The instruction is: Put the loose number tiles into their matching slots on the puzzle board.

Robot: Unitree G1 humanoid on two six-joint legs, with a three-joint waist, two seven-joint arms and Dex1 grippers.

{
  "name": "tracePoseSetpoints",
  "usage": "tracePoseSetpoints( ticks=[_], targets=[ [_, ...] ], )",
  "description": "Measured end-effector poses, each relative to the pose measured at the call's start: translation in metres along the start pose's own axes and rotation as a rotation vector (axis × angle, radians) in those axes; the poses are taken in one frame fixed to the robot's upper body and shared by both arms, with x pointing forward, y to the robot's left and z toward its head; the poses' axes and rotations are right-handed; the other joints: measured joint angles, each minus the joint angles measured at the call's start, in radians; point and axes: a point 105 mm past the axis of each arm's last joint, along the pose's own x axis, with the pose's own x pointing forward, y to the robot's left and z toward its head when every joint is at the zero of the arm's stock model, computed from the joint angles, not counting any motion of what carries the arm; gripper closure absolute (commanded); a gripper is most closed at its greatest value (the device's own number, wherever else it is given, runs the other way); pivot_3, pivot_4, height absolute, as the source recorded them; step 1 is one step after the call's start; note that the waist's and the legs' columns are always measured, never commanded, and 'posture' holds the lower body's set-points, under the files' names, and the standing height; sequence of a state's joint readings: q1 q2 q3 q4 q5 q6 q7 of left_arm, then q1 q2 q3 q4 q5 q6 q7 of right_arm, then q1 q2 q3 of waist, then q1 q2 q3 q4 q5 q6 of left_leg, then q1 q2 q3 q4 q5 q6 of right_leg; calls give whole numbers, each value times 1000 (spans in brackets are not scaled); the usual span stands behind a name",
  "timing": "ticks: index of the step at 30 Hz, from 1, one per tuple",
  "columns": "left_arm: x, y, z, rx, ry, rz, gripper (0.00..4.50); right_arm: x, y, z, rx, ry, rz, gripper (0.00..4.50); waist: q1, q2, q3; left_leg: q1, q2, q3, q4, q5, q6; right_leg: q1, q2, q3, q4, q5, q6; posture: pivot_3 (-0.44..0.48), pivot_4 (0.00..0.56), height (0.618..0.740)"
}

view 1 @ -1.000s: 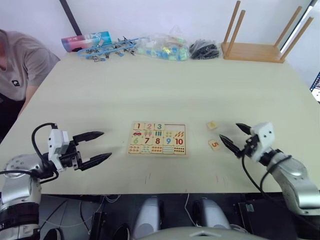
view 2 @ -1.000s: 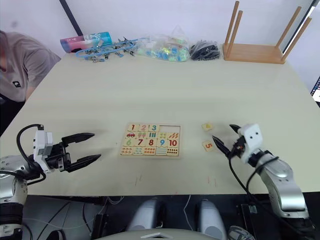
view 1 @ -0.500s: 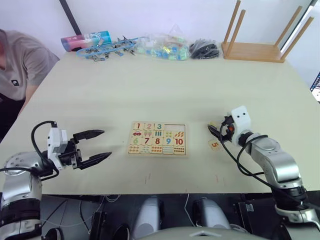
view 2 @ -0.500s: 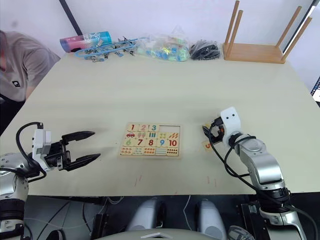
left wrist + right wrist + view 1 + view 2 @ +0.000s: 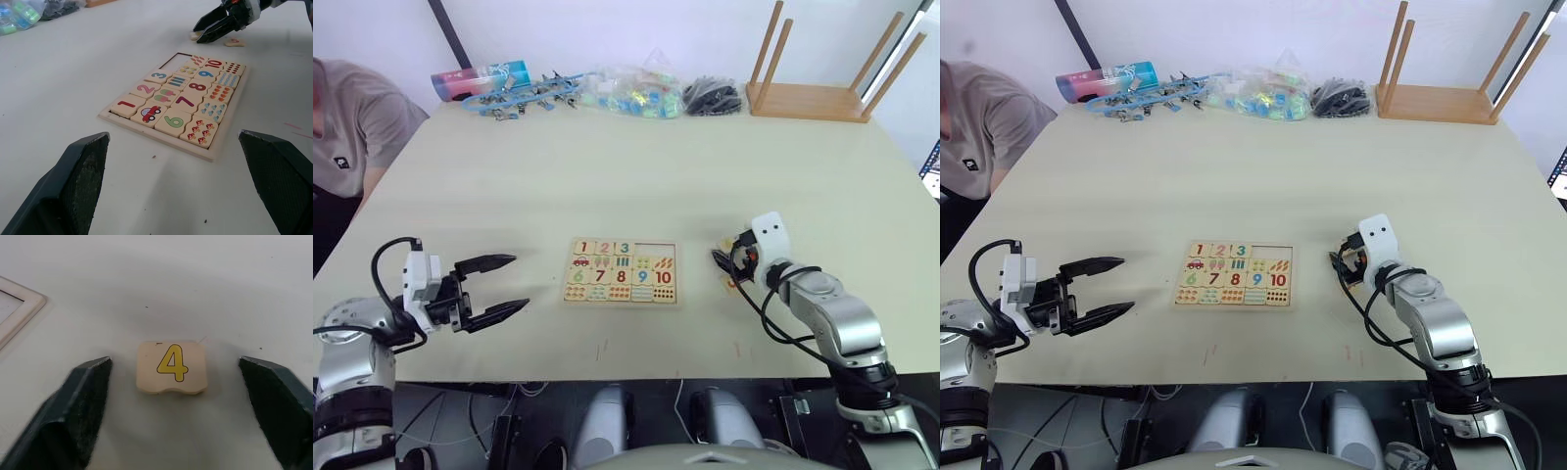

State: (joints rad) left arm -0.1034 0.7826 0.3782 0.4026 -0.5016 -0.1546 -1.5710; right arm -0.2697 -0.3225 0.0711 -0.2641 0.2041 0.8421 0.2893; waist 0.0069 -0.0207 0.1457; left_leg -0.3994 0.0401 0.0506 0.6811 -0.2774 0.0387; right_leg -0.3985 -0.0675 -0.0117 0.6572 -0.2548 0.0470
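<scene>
The puzzle board lies flat in the middle of the table. Tiles 1, 2 and 3 sit in its top row, and the two slots beside them are bare. The loose yellow 4 tile rests on the table just right of the board, and my right gripper is open with one finger on either side of it, apart from it. The orange 5 tile lies close by, beside that gripper's wrist. My left gripper hovers open and empty, well left of the board.
An overturned wooden stool lies at the far right of the table. Plastic bags and blue clips are strewn along the back edge. A person sits at the table's left side.
My right gripper has swung from beside the 5 tile toward the board and now straddles the 4 tile. The left gripper has barely moved.
</scene>
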Motion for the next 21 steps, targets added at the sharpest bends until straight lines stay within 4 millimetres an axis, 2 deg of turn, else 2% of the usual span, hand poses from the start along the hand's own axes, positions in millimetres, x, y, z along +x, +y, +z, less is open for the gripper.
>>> tracePoseSetpoints(
  ticks=[2, 3, 9, 12, 16, 21],
  targets=[
    [0, 0, 0, 1, -2, -1, 0, 0, 0, 0, 3, 0, -5, 2703, 0, 0, 0, 0, 0, 0, 0, 0, 0, 0, 0, 0, 0, 0, 0, 0, 150, 737],
    [0, 0, 0, 1, -2, -2, 0, 0, 1, 1, 3, -2, -5, 2909, 0, 0, 0, 0, 0, 0, 0, 0, 0, 0, 0, 0, 0, 0, 0, 0, 150, 737],
    [0, 0, 1, 8, -6, -5, 0, -1, 0, 1, 7, -8, -25, 2966, 0, 0, 0, 0, 0, 0, 0, 0, 0, 0, 0, 0, 0, 0, 0, 0, 150, 737],
    [2, 0, 3, 21, -15, -12, 0, -8, -6, 0, 7, -17, -68, 2966, 1, 0, 0, 0, 0, 0, 0, 0, 0, 0, 0, 0, 0, 0, 0, 0, 150, 737],
    [5, -2, 3, 14, -17, -40, 0, -23, -15, 1, 17, -39, -117, 2966, -1, 0, 0, -1, 0, 0, -1, 0, 0, -1, 0, 0, 0, 0, 0, 0, 150, 737],
    [7, -3, 7, 2, 5, -103, 0, -49, -20, -11, 39, -25, -167, 2966, -4, 0, 0, -1, 0, 1, -3, 0, 0, -3, -1, 1, -1, 0, 0, 0, 150, 737]
  ],
)
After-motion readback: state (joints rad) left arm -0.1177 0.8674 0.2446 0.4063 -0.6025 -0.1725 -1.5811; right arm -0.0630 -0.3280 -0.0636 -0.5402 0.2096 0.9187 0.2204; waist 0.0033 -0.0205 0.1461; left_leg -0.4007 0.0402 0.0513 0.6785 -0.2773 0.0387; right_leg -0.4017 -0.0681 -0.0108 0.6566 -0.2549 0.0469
